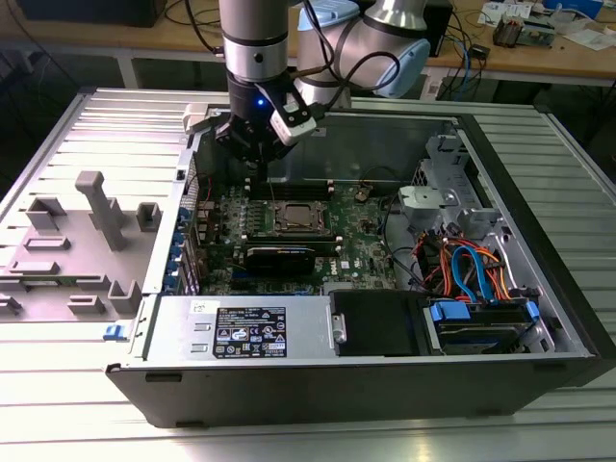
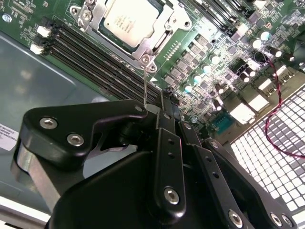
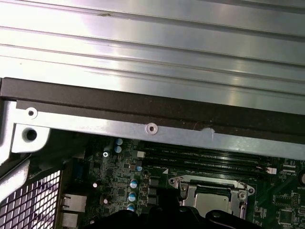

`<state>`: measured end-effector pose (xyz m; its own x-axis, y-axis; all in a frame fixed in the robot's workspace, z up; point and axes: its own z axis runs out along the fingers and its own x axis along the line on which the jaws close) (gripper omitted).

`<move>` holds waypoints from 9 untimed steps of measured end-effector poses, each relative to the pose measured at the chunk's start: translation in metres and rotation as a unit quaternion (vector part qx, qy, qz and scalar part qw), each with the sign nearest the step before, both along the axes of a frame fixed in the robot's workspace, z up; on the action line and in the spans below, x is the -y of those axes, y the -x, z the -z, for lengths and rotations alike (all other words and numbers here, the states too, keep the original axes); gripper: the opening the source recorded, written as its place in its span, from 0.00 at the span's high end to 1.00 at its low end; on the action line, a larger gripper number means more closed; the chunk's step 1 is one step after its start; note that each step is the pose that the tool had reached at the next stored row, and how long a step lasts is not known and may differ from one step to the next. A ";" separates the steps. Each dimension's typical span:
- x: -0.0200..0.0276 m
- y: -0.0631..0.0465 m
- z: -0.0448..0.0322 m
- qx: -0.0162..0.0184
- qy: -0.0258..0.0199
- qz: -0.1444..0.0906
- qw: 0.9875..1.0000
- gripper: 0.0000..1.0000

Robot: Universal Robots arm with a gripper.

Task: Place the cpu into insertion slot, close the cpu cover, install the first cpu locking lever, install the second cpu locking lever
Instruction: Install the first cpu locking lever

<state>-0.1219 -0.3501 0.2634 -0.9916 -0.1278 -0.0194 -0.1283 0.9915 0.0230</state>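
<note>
One ribbed metal bench [image 1: 58,423] is seen in the exterior view, and an open computer case [image 1: 385,385] is laid on it. A grey fixture tray [image 1: 91,207] is placed just beside the case, on the exterior view's left. The arm [image 1: 255,48] is lowered from above into the far part of the case. A silver power supply [image 1: 245,327] is mounted along the near wall, and behind it the green circuit board [image 1: 361,245] is spread over the floor of the case. A black graphics card [image 1: 279,256] is fitted across the board, between the power supply and the insertion slot [image 1: 294,218].

The tool [image 1: 258,166] is held above the board, near the far edge of the slot. In the second wrist view the tool [image 2: 166,95] is seen from behind its black links; its jaws are drawn together at the tip. Long black memory slots [image 2: 95,52] are lined up between the tool and the socket.

The cpu cover [image 2: 159,36] is laid flat on the socket, and through its window the cpu [image 2: 127,19] is seen seated inside – the grey top is level with the frame. A thin locking lever [image 2: 145,83] is raised from the corner of the socket and reaches the tool's tip – it cannot be told whether it is pinched there or only touched.
</note>
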 end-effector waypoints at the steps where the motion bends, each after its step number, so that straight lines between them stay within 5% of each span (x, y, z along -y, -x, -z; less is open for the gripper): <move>1: -0.0001 -0.001 0.0000 0.000 0.000 0.000 1.000 0.89; 9: -0.0003 -0.009 0.0003 0.000 0.000 0.000 1.000 0.89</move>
